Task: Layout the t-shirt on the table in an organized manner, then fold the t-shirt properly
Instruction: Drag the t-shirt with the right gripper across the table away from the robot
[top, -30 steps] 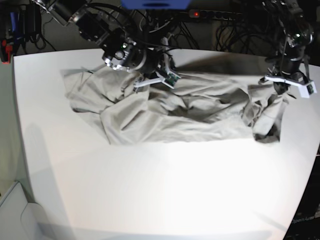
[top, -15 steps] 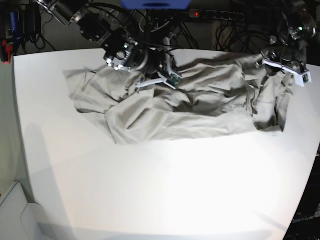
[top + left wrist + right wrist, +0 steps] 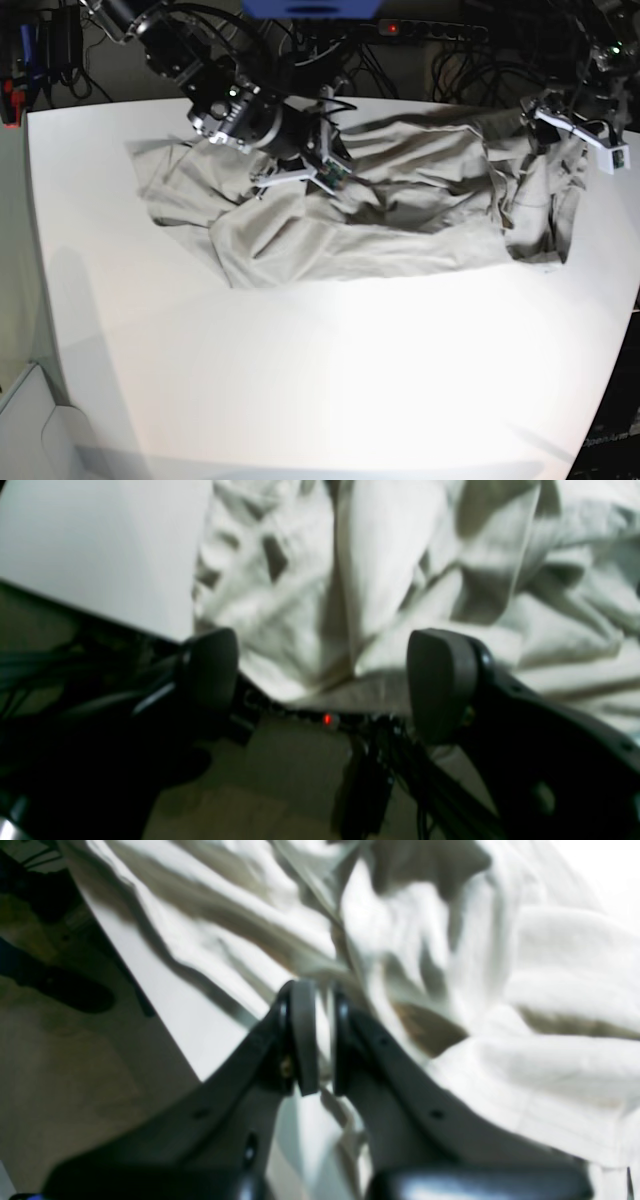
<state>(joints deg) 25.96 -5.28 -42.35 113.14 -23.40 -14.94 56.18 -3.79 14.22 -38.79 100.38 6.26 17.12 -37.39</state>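
Observation:
The t-shirt (image 3: 400, 220) lies crumpled across the far half of the white table (image 3: 330, 370), its right end bunched near the far right corner. My left gripper (image 3: 555, 135) hovers over that right end. In the left wrist view the left gripper (image 3: 325, 680) is open, its dark pads (image 3: 440, 680) wide apart with nothing between them, and the t-shirt (image 3: 380, 570) lies beyond. My right gripper (image 3: 305, 185) hovers above the shirt's upper middle. The right wrist view shows the right gripper (image 3: 325, 1035) shut and empty above the t-shirt (image 3: 500, 990).
Behind the far table edge run dark cables and a power strip with a red light (image 3: 392, 28). A blue object (image 3: 310, 8) sits at the top centre. A pale bin (image 3: 20, 420) stands beyond the table's near left corner.
My left gripper opened and let go of the shirt's right end after moving it back toward the far edge. The shirt's right side now lies more spread. The right arm shifted slightly.

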